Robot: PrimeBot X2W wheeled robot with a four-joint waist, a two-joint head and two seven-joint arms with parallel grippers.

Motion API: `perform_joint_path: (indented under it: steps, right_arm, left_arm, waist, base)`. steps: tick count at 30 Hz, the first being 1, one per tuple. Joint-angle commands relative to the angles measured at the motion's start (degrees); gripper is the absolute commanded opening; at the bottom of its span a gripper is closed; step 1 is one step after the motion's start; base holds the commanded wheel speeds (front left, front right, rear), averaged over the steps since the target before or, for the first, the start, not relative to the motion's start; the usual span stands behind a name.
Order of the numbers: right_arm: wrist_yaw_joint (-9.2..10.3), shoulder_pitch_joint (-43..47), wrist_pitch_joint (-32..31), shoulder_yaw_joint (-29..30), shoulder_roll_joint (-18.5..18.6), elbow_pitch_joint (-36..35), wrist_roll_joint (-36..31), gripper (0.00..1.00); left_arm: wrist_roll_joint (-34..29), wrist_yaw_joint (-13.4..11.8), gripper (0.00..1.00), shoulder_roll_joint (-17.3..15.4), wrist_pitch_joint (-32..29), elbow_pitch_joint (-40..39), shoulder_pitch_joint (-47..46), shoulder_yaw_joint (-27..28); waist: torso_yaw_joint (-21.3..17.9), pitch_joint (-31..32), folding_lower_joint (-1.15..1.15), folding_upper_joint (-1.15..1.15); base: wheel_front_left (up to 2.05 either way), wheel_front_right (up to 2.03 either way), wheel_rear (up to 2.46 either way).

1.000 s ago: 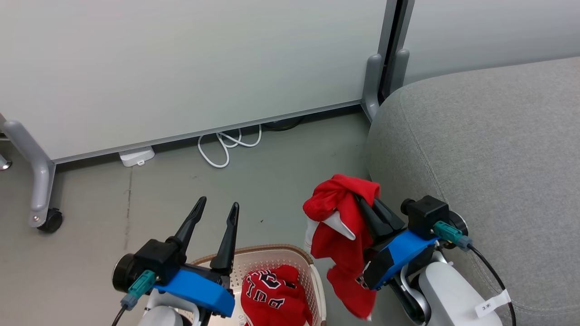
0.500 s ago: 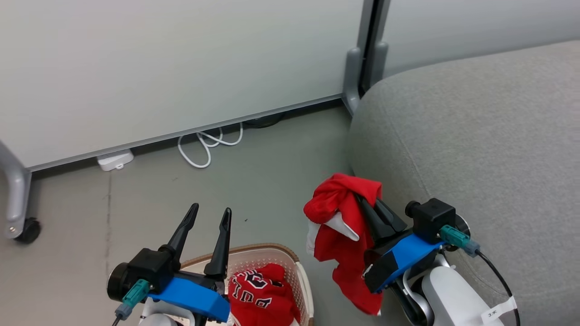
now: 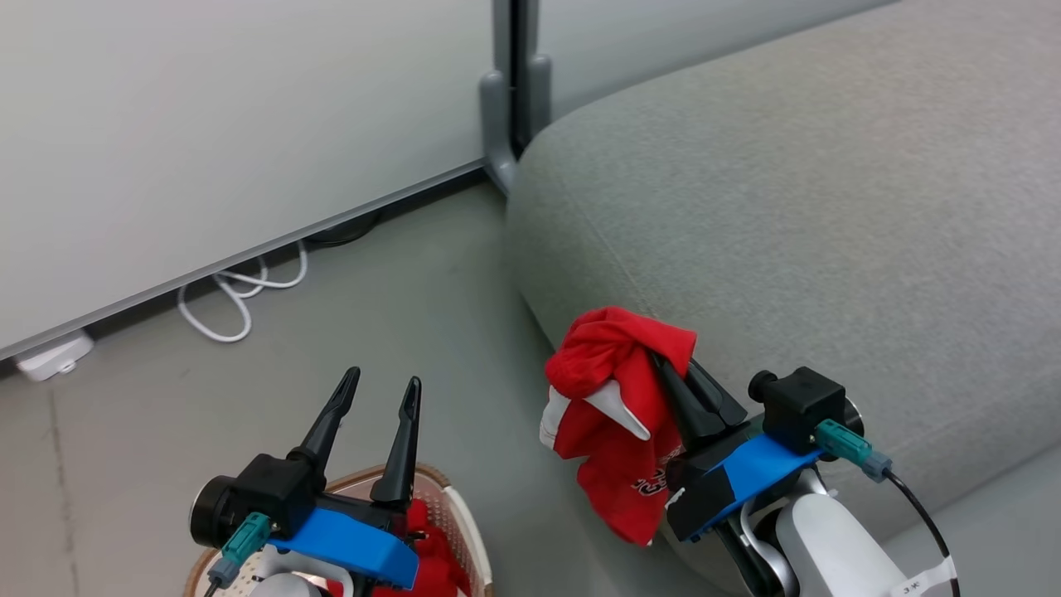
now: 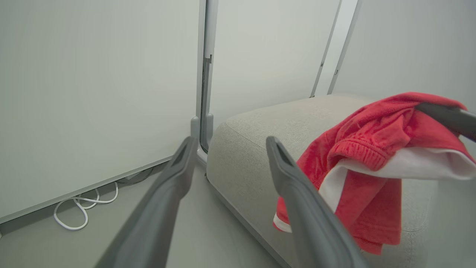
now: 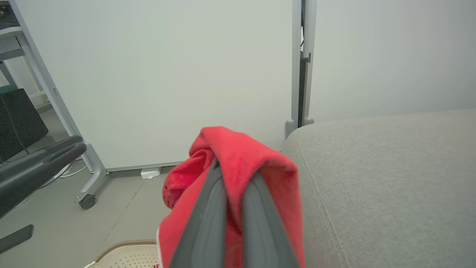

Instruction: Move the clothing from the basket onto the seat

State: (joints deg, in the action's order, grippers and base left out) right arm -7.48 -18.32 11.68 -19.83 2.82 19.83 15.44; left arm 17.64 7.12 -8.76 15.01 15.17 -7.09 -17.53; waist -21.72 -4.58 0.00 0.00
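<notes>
Right gripper (image 3: 670, 366) clamps clothing (image 3: 609, 352) (red).

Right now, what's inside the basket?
One red garment lies inside the basket; the other garment hangs in the right claw. The left claw's blue mount covers much of the interior, so anything else there cannot be seen.
</notes>
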Motion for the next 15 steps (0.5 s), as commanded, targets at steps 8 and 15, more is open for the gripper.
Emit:
perform_joint_path:
  steps: [8, 15]
  right_arm:
    - [-0.03, 2.04, -0.54, 1.51, 0.1, -2.46, -1.4, 0.0]
    - [-0.03, 3.27, -1.0, 1.54, 0.1, -3.89, -0.99, 0.0]
  left_arm:
    - [-0.53, 0.32, 1.0, -0.68, 0.26, -0.75, 0.42, -0.31]
    - [-0.52, 0.37, 1.0, -0.73, 0.26, -0.99, 0.65, -0.92]
  waist:
    - [-6.64, -1.08, 0.0, 0.0]
    - [-9.33, -1.48, 0.0, 0.0]
  base:
    - [0.0, 0.0, 0.0]
    - [0.0, 0.0, 0.0]
